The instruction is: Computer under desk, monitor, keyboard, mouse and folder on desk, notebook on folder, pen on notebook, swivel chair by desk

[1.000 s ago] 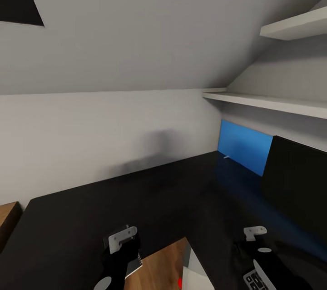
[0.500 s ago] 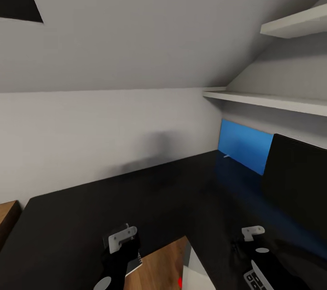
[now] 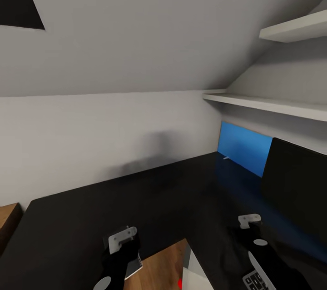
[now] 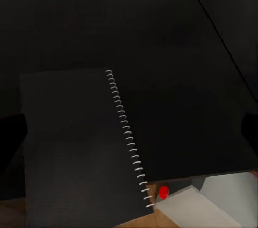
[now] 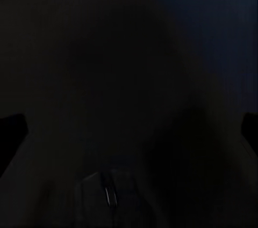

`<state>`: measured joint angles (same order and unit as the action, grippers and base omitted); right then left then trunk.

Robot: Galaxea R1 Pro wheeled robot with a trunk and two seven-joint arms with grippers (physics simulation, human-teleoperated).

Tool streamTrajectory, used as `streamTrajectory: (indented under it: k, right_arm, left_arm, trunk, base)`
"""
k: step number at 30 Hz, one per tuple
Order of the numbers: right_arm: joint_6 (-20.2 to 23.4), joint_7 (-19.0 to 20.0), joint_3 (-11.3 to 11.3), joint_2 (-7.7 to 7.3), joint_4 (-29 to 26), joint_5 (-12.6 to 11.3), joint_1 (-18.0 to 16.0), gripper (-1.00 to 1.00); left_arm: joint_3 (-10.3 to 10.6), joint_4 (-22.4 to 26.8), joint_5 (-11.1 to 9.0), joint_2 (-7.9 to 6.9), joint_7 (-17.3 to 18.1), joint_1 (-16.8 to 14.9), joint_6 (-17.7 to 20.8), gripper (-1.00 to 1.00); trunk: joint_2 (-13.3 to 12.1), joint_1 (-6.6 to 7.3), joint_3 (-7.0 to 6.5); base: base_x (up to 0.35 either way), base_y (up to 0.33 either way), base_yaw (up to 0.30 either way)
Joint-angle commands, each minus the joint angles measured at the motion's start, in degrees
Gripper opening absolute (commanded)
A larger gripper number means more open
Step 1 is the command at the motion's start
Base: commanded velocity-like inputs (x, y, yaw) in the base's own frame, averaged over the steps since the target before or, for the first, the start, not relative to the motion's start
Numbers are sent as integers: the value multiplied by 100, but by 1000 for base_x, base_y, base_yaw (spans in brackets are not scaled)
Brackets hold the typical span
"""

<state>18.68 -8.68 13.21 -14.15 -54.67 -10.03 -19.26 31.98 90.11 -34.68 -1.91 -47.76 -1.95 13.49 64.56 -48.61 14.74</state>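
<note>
**Notebook at the near edge of the tabletop, folder far across**

The left gripper [image 3: 119, 241] hovers over the inner edge of the tabletop [image 3: 136, 199], with the spiral-bound notebook [image 4: 70, 142] directly beneath it. One corner of the notebook overhangs the wooden floor [image 3: 159, 265]. The right gripper [image 3: 249, 221] is low over the tabletop, above what looks like a mouse [image 5: 110, 191]. For both grippers, the pictures do not show whether the jaws are clenched or released.

The blue folder [image 3: 243, 145] is at the far right under the lower shelf [image 3: 268, 103], beside the monitor [image 3: 295, 185], and seems to lean on the wall. A white speck at its base may be the pen, but it is too small to tell.

The step in hand is probably stacking the notebook. The next move calls for a firm hold, then a long carry rightward to the folder.

The recess under the tabletop houses the computer [image 3: 196, 272].
</note>
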Motion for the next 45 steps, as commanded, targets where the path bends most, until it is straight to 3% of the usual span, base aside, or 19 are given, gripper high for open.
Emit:
streamTrajectory:
  k: [1,10,12,17,18,28,33,34,39,42,45]
  right_arm:
    - [5,-60,31,-2,-52,-67,-3,100]
    - [-75,-107,27,406,-246,-84,8,100]
    - [-84,-271,19,609,-268,-85,11,100]
    - [-116,-713,23,771,-356,-94,27,100]
    - [-134,-909,24,859,-349,-90,27,100]
    - [-143,-1014,19,885,-333,-87,31,100]
    - [-438,-1340,4,873,-326,-90,40,100]
    - [-654,-1410,1,864,-338,-88,56,100]
    - [-757,-1446,20,891,-357,-108,275,100]
    - [-831,-1446,24,1075,-294,-98,385,100]
    - [-884,-1447,26,1169,-217,-92,441,100]
  left_arm:
    - [11,8,-19,-4,-39,-7,29,100]
    - [17,6,-15,-4,-38,-7,31,100]
    - [14,-17,-17,-5,-40,-7,36,100]
    - [53,-45,25,-2,-37,-7,12,100]
    - [54,-46,31,-2,-40,-7,6,100]
    - [0,-290,7,-8,-50,-7,4,100]
    - [-80,-562,13,-43,-51,-7,-16,100]
    - [-81,-1016,8,-200,-47,-7,-27,100]
    - [-81,-1925,-20,-297,-26,-7,-146,100]
    - [-81,-2873,-16,-289,395,-7,-392,100]
    - [-102,-3209,-22,-294,792,-7,-630,100]
  trunk:
    - [-36,22,-10]
    - [-317,176,-136]
    - [-317,176,-136]
    - [-317,176,-136]
    - [-317,176,-136]
    - [-317,176,-136]
    - [-317,176,-134]
    - [-317,176,-134]
    - [-317,176,-134]
    - [-317,176,-136]
    - [-317,176,-136]
  base:
    - [0,0,0]
    - [0,0,0]
    - [0,0,0]
    - [-105,0,86]
    - [-332,0,277]
    - [-336,0,280]
    - [-336,0,240]
    - [-336,0,37]
    - [-336,0,11]
    - [-335,0,189]
    - [-280,0,253]
